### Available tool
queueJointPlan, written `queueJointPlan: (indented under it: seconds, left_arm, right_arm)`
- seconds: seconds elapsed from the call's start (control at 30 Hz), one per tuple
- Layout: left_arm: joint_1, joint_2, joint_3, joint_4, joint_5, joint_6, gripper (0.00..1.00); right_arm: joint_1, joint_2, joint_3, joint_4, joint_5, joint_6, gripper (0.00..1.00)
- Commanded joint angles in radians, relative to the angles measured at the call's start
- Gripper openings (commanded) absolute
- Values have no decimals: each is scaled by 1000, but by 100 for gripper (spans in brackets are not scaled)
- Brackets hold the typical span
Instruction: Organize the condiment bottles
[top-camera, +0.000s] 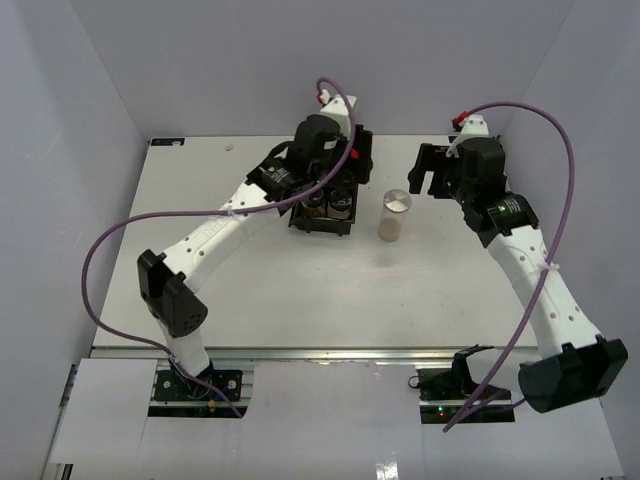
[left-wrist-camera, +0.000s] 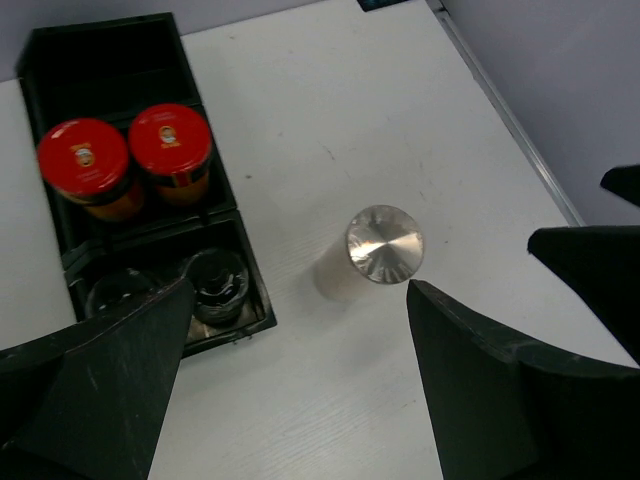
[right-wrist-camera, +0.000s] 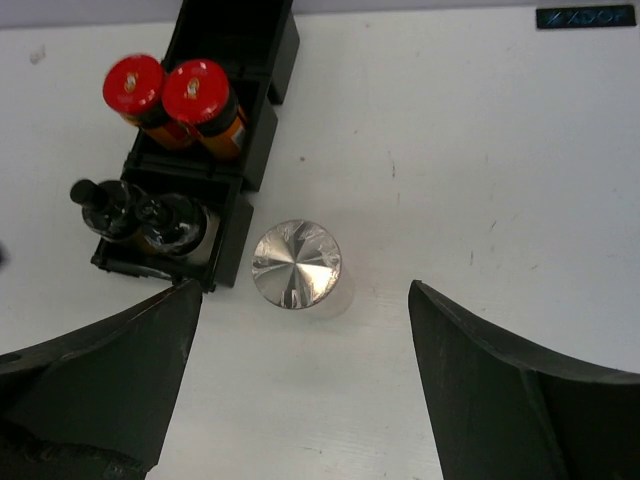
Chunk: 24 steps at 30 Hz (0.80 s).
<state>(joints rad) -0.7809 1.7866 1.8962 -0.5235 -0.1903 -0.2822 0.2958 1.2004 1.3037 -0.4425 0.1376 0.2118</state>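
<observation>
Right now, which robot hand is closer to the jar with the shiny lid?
Right. The right gripper hovers just right of the jar; the left gripper hangs over the tray, farther off to its left.

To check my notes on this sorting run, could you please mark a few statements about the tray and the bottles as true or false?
1. The two red-capped bottles share one compartment of the black tray. True.
2. The grey-lidded bottle stands inside the tray. False: it stands on the table, beside the tray.
3. The left gripper is shut on a bottle. False: it is open and holds nothing.
4. The two dark-capped bottles sit in an end compartment. True.
</observation>
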Motion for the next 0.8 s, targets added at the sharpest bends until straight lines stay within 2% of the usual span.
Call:
queueJointPlan:
  seconds: [0.0,0.1,0.23,0.37,0.5,0.77]
  left_arm:
    - [105,-215,-189,-86,-27,-73,98]
    - [149,-307,-332,-82,10,-88,98]
    - [180,-434,-513,-69,-17,-111,98]
    - [209,-526,-626,-46,-27,-131,98]
    - [226,-573,-686,-24,-11,-140,98]
    - [235,-569,-725,-8,7,-146,98]
  right_arm:
    - [-2,73,15,-49,-69,-34,90]
    - [-1,140,33,-64,-81,-52,90]
    - [25,236,65,-82,-89,-75,91]
    - [42,329,96,-82,-83,-81,91]
    - [56,370,115,-74,-83,-84,91]
    - [73,424,110,-63,-31,-88,92]
